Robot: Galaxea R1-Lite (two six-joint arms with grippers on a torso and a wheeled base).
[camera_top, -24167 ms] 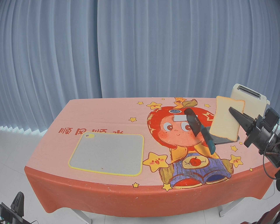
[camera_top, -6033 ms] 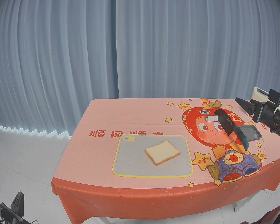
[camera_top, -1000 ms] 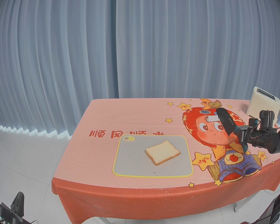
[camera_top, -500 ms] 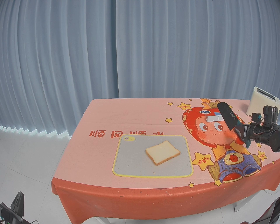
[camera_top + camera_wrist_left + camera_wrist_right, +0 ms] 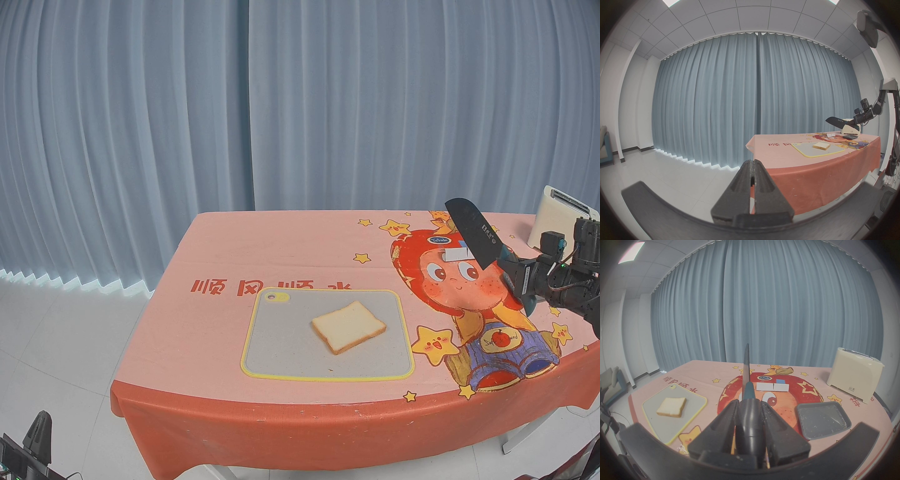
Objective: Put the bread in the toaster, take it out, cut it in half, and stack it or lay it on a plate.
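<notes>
A slice of bread (image 5: 348, 326) lies flat on the grey, yellow-rimmed cutting board (image 5: 275, 350) at the table's front middle. My right gripper (image 5: 522, 278) is shut on the teal handle of a black knife (image 5: 473, 232) and holds it above the table's right side, blade slanting up and away from the board. In the right wrist view the knife (image 5: 746, 371) points out between the fingers (image 5: 725, 424), edge-on, with the bread (image 5: 672, 406) well off to one side. The cream toaster (image 5: 562, 219) stands at the far right. My left gripper (image 5: 753, 162) is shut on nothing, low beside the table.
A grey rectangular plate (image 5: 823, 419) lies between the toaster (image 5: 854, 372) and my right gripper. Two small white blocks (image 5: 772, 387) rest on the tablecloth's cartoon print. Curtains hang behind the table. The left end of the table is bare cloth.
In the last second my right gripper has tilted the knife further up; the blade now stands higher. Earlier, the bread went from the right gripper to the cutting board.
</notes>
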